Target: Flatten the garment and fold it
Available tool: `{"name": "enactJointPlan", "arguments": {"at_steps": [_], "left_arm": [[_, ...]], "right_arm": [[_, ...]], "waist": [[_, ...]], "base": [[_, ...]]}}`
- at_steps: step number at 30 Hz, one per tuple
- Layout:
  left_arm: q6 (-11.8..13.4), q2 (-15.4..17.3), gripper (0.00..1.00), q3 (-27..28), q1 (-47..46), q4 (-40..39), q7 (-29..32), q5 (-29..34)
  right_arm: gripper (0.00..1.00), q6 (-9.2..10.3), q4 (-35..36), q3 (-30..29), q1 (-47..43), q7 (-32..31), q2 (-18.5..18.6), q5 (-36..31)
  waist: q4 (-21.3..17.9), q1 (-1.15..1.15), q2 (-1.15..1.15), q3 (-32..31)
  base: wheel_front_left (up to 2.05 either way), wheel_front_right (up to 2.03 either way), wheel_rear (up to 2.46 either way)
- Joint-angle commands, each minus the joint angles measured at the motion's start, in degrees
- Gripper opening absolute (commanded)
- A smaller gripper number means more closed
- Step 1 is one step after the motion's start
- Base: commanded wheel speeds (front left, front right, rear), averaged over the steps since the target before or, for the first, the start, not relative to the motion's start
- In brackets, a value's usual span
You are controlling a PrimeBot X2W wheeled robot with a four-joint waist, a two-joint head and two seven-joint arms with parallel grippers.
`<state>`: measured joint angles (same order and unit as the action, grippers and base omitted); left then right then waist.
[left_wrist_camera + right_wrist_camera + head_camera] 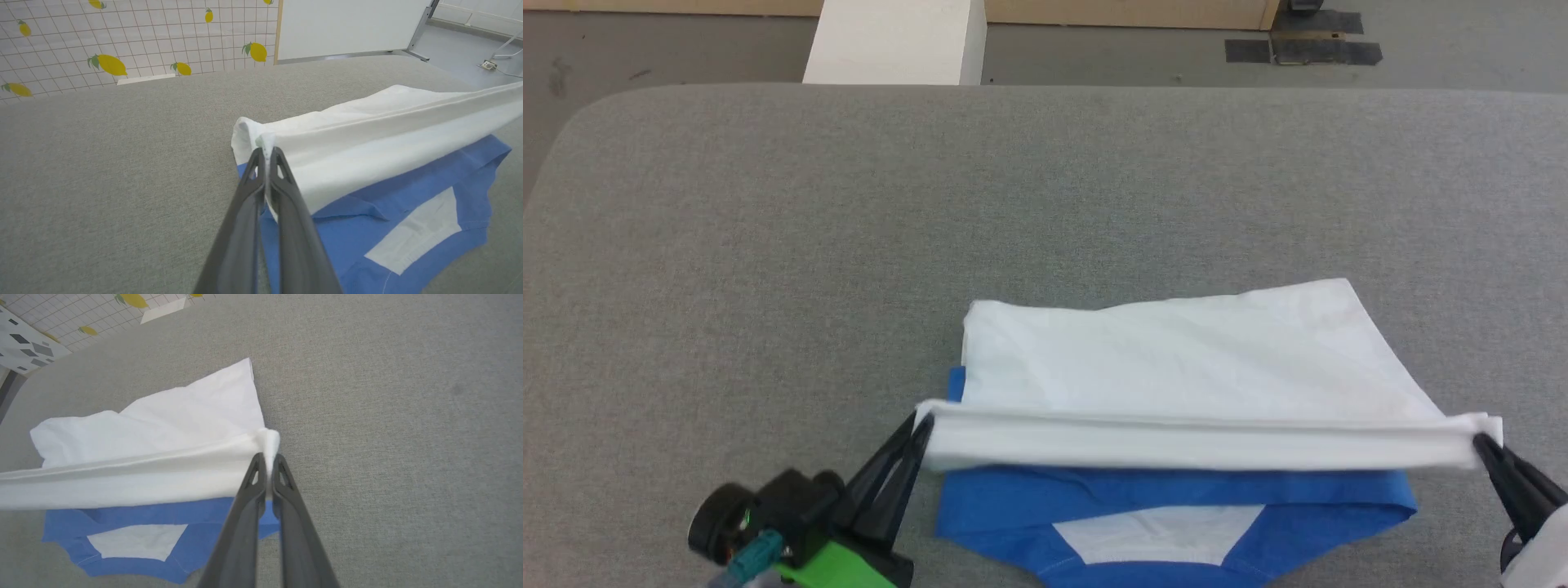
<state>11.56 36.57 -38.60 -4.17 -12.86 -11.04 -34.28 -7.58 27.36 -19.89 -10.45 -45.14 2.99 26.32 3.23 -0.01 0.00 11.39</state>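
**A:** Left side first: what does the left gripper have?

**B:** The left gripper (921, 426) is clamped on the left end of a raised white edge of the shirt (1176, 359). Its fingers (245, 212) sit pressed together with only cloth between them.

**A:** And the shirt itself?

**B:** It's on the grey table (768, 245), toward the near right. The white body lies flat on the far side and the blue neck and sleeve part lies flat on the near side. The lifted edge hangs between them, just above the blue.

**A:** The right end?

**B:** The right gripper (1480, 443) is closed on it the same way, no gap showing, cloth pinched at the tips.

**A:** So which way does the edge run?

**B:** Left to right, pulled straight from one gripper to the other. Each arm is at its own end, so neither is nearer. The fingers reach in from the near side, each angled inward.

**A:** What does the next move turn on?

**B:** I judge that the edge must travel across its own length, near or far, with both ends level. If it goes toward the near side, it lands over the blue part. One end leading would skew the fold.
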Motion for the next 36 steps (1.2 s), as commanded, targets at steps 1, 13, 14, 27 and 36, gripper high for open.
{"name": "enactJointPlan", "arguments": {"at_steps": [1, 13, 14, 27, 36], "left_arm": [[1.0, 0.4, 0.00, 0.1, 1.9, 0.5, -0.6, 0.1], [-2.1, -0.6, 1.00, -9.2, 5.5, 10.9, 1.5, 4.8], [-2.2, -1.1, 1.00, -9.3, 5.2, 12.0, 1.1, 4.8], [3.5, -5.4, 1.00, 4.7, 7.9, 9.8, -3.8, -3.0], [9.3, -12.8, 1.00, 20.2, 10.6, -2.7, -3.9, 7.6]], "right_arm": [[0.00, 0.09, -0.4, -0.2, -1.4, 1.0, 0.0, 0.2], [1.00, 0.09, -9.3, 3.0, -8.5, 9.7, -0.1, -0.8], [1.00, 0.09, -10.0, 3.3, -8.5, 10.2, -0.1, -0.9], [1.00, 0.09, -7.9, 2.1, -8.0, 10.4, -0.1, 0.0], [1.00, 0.09, -7.4, 3.0, -0.9, 6.1, 3.3, -3.2]], "waist": [[-0.2, 0.01, 0.00, -0.4], [-0.2, 0.01, 0.00, -2.8], [-0.1, 0.01, 0.00, -2.9], [0.0, 0.01, 0.00, -5.3], [0.2, 0.01, 0.00, -4.0]], "base": [[0.00, 0.00, 0.00], [0.00, 0.00, 0.00], [0.00, 0.00, 0.00], [0.00, 0.00, 0.00], [0.00, 0.00, 0.00]]}}
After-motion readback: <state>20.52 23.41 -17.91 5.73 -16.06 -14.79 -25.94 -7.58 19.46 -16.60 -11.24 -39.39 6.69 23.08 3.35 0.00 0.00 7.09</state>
